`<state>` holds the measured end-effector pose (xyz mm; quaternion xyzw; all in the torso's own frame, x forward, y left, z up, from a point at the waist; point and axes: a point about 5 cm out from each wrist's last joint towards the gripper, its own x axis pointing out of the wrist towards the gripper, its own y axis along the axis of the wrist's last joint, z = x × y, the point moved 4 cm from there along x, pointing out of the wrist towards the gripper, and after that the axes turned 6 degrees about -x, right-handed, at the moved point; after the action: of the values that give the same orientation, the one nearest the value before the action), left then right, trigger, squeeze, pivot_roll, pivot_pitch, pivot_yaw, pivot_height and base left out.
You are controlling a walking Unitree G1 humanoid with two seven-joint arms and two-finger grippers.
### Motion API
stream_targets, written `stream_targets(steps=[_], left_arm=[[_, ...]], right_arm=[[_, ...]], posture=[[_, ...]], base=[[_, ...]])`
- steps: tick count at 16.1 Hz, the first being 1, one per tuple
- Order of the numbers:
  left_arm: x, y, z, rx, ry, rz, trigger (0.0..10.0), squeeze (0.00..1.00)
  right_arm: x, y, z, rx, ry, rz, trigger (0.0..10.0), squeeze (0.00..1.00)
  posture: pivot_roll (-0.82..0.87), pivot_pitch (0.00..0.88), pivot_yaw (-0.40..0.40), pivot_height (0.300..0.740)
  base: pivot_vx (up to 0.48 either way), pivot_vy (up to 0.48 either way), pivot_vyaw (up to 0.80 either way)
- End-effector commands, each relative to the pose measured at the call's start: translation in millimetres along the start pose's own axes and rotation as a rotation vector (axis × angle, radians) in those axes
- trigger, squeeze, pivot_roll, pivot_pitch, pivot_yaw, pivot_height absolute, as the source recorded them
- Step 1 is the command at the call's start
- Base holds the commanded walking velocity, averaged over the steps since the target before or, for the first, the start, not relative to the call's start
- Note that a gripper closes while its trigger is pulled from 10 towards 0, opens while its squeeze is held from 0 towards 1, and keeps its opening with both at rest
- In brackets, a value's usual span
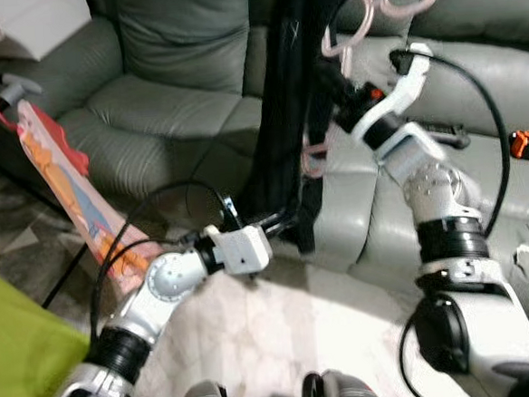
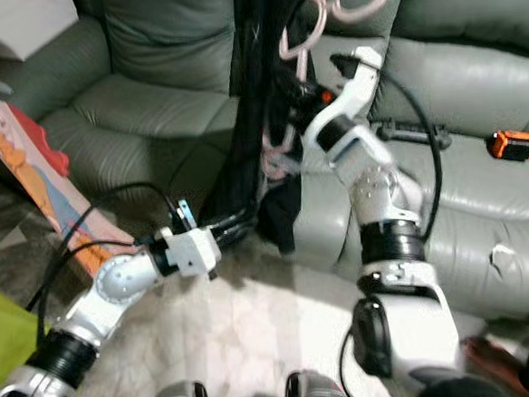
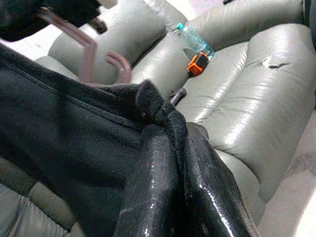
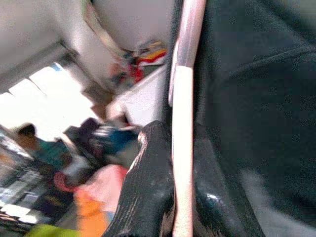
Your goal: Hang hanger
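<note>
Pink hanger (image 1: 349, 38) held raised before grey sofa (image 1: 175, 87), clamped in right gripper (image 1: 341, 98). Black garment (image 1: 286, 115) draped from hanger; lower hem pinched in left gripper (image 1: 284, 220).

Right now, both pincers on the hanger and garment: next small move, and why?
Probably raise the right pincer a little to lift the pink hanger higher. It grips the hanger's stem, hooks free at the top with no rail in view, while the left pincer pinches the low edge of the black garment draped from it. I'd keep that hold light so the cloth stays on.
</note>
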<state>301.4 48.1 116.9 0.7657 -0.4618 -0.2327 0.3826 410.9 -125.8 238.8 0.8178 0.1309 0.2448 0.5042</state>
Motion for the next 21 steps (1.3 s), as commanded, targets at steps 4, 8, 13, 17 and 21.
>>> stream_targets(steps=[4,8,13,17,21], left_arm=[[-5.2,-15,20.8,-0.067,-0.085,-0.062,10.0,1.0],[-5.3,-15,20.4,-0.073,-0.082,-0.063,10.0,1.0],[-21.0,-29,-31.2,-0.051,0.114,-0.143,10.0,1.0],[-38.4,-19,-110.4,-0.191,0.517,-0.066,10.0,1.0],[-47.5,-27,-106.4,-0.201,0.557,-0.097,10.0,1.0]], right_arm=[[-1.5,29,-11.2,-0.379,0.035,0.102,10.0,0.0],[-1.0,28,-13.6,-0.392,0.045,0.102,10.0,0.0],[-17.7,-28,-63.3,-0.41,0.364,-0.033,10.0,0.0],[-63.0,-63,-76.5,-0.358,0.525,-0.189,10.0,0.0],[-83.2,-77,-63.4,-0.398,0.507,-0.275,10.0,0.0]], posture=[[-0.07,0.095,-0.01,0.74],[-0.07,0.095,-0.01,0.74],[-0.07,0.096,-0.017,0.74],[-0.07,0.1,-0.012,0.74],[-0.07,0.101,-0.007,0.74]], base=[[0.0,0.0,0.0],[0.0,0.0,0.0],[0.0,0.0,0.0],[0.0,0.0,0.0],[0.0,0.0,0.0]])
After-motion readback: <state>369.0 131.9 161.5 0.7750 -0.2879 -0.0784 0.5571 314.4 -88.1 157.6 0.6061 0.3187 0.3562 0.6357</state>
